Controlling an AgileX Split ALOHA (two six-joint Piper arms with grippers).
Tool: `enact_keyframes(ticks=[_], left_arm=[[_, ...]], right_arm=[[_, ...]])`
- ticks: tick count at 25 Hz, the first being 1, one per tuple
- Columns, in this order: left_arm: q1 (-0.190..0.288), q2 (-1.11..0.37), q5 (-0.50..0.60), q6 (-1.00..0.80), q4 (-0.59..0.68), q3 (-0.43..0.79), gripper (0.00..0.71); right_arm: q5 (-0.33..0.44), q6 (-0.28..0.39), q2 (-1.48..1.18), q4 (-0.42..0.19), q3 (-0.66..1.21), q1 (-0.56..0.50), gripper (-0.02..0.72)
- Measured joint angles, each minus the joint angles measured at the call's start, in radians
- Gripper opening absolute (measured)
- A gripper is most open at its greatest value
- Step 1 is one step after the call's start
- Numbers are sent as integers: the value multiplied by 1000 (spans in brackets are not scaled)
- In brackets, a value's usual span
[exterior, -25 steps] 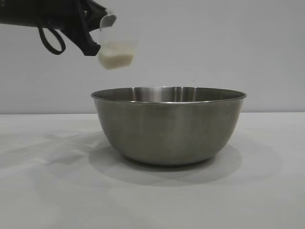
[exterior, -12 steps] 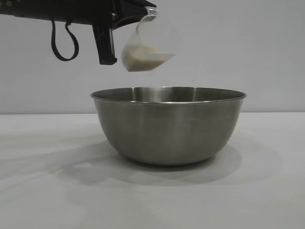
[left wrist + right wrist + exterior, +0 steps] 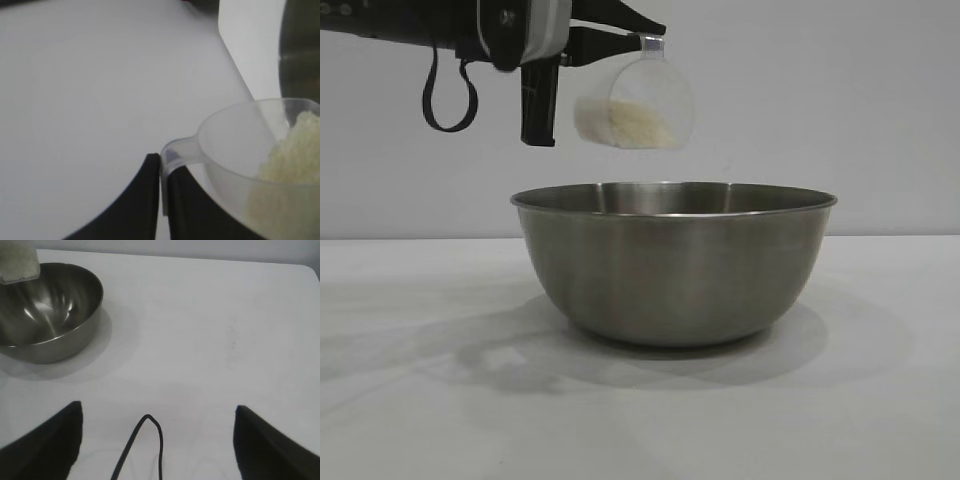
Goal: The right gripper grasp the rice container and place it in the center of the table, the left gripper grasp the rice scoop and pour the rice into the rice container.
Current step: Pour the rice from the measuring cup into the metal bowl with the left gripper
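My left gripper (image 3: 645,38) pinches the rice scoop (image 3: 645,100) handle, rice (image 3: 635,125) inside, rice container (image 3: 675,265) directly below; my right gripper (image 3: 157,440) gapes wide, empty.

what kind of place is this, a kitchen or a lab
Likely a lab test bench, not a kitchen: a plain white matte table against a bare wall, holding only a round stainless-steel bowl, with a black robot claw holding a translucent plastic scoop of rice above it.

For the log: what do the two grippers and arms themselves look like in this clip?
The left gripper is matte black with pointed, tapered fingers on a black arm; a thin black cable loops beneath it. The right gripper shows two broad black tapered fingers and a thin black cable between them. No markings visible.
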Motion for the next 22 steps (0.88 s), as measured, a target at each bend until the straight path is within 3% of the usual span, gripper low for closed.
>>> enact_keyframes(ticks=[8,17,22], left_arm=[[0,0,0,155,0,0,0],[0,0,0,472,19,0,0],[0,0,0,518,25,-2,0]], right_arm=[[0,0,0,0,0,0,574],[0,0,0,0,0,0,574],[0,0,0,0,0,0,574]])
